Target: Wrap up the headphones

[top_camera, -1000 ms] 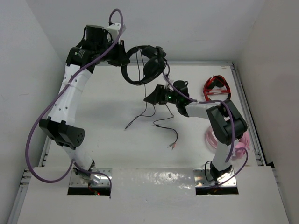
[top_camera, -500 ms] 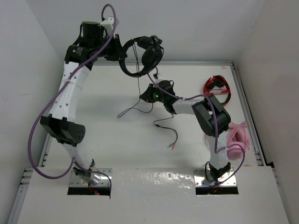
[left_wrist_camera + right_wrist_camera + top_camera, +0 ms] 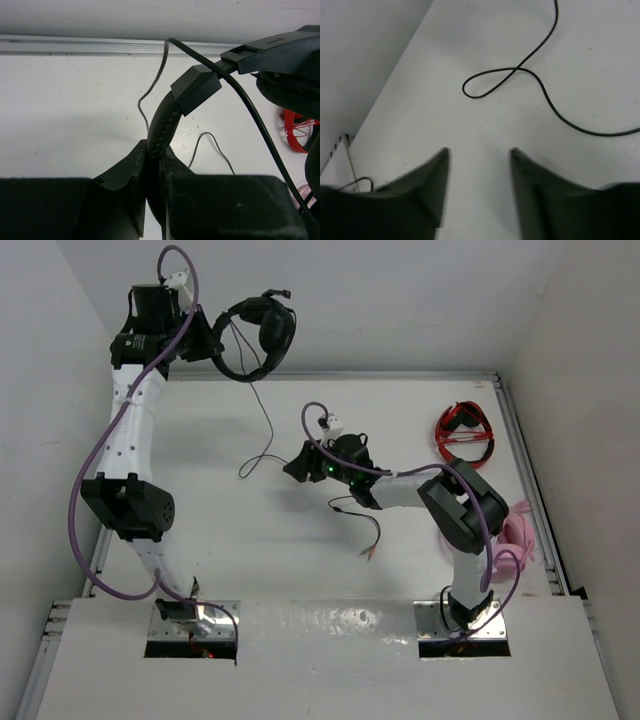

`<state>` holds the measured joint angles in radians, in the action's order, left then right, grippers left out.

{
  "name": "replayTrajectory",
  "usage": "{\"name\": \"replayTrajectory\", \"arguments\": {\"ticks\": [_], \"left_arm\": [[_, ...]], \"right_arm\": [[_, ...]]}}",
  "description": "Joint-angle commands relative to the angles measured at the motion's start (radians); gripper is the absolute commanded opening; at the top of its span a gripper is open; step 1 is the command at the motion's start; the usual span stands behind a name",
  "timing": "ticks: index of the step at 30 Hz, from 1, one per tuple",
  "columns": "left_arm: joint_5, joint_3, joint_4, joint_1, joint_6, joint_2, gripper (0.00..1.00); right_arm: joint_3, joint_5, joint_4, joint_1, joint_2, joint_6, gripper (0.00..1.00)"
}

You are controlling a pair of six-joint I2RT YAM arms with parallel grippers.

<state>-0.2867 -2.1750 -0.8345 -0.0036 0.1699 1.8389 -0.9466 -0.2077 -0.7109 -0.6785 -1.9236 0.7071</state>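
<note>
Robotics laboratory test cell. A white counter (image 3: 200, 540), boxed in by plain white walls (image 3: 420, 300) and edged with metal rails (image 3: 525, 470), carries a left arm (image 3: 130, 440) and a right arm (image 3: 460, 510), both bolted to steel base plates (image 3: 190, 625) and trailing purple cables (image 3: 73, 520).

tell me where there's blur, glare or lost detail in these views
Top external: evenly lit and sharp, glare on the shiny strip along the near edge. Left wrist: the left gripper is near-black with little detail, the headphones band in focus. Right wrist: the right gripper has soft, blurred fingers, the cable beyond is crisp.
</note>
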Motion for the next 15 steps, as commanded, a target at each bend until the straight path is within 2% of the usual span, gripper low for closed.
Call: {"name": "replayTrajectory", "arguments": {"ticks": [1,2,3,5,10,15], "left_arm": [[-0.041,-0.084,0.089,-0.010,0.019,-0.036,0.00],[-0.045,-0.088,0.087,-0.012,0.014,-0.044,0.00],[-0.045,-0.089,0.087,-0.013,0.005,-0.047,0.00],[-0.040,-0.098,0.083,-0.018,-0.006,-0.055,0.00],[-0.031,-0.114,0.074,-0.029,-0.030,-0.064,0.00],[-0.035,-0.109,0.064,-0.049,-0.049,-0.072,0.00]], "right_arm": [[-0.020,0.062,-0.062,0.005,0.022,-0.034,0.60],[-0.036,0.077,-0.064,0.019,0.012,-0.015,0.72],[-0.056,0.085,-0.067,0.025,-0.001,-0.008,0.98],[-0.160,0.090,-0.058,0.039,-0.060,-0.004,0.99],[-0.523,0.122,0.155,0.042,-0.274,-0.046,0.99],[-0.719,0.183,0.246,0.042,-0.422,-0.025,0.99]]}}
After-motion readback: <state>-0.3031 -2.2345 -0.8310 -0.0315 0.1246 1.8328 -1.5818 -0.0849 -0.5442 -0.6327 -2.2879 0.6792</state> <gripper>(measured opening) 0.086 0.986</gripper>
